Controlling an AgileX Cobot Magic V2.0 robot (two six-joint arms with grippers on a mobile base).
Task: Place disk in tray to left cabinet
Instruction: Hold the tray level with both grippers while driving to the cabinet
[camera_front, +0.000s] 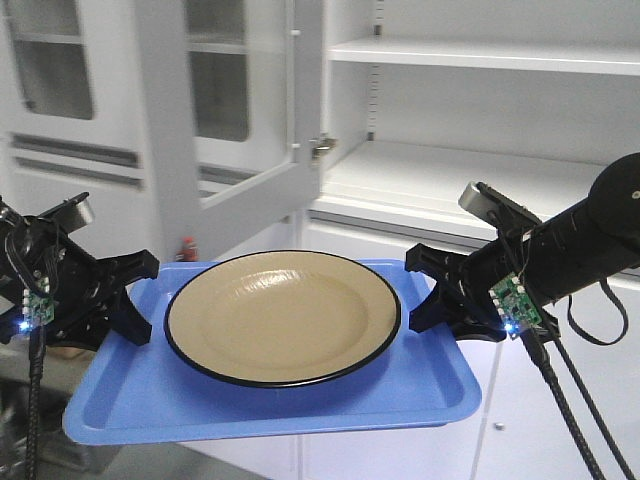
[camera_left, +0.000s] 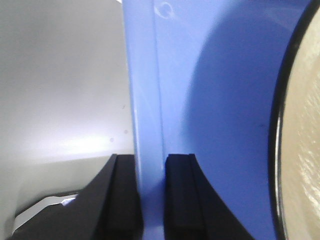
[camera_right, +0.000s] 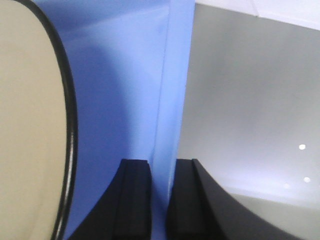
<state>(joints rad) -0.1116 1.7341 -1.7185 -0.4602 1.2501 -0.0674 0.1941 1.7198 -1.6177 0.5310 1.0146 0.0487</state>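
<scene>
Disk (camera_front: 283, 316) lay flat in the middle of the tray (camera_front: 270, 415), a little over half as wide as it, black rim well inside the blue walls on both sides. Tray was held level in the air, in front of the left cabinet (camera_front: 470, 175) and lower in frame than its bottom shelf. Left gripper (camera_front: 138, 298) was clamped on the tray's left rim and right gripper (camera_front: 425, 292) on the right rim. Both wrist views showed the thin blue wall pinched betw. 2 black pads, 1 inside the tray and 1 outside.

Cabinet stood open: a glass-paned door (camera_front: 240, 110) swung out toward the camera, 2 wide white shelves showed behind it, w/ a slotted rail (camera_front: 375, 95) at the back corner. White lower doors (camera_front: 400, 450) closed off the space beneath. More glazed doors (camera_front: 50, 60) ran along the left bkgd. A small red item (camera_front: 187, 247) sat by the open door's lower edge, too small to identify. Under the tray the wrist cams saw a pale grey surface w/ soft light spots (floor or panel, couldn't tell) and, in the left one, a dark, white-edged curved object at lower left.
</scene>
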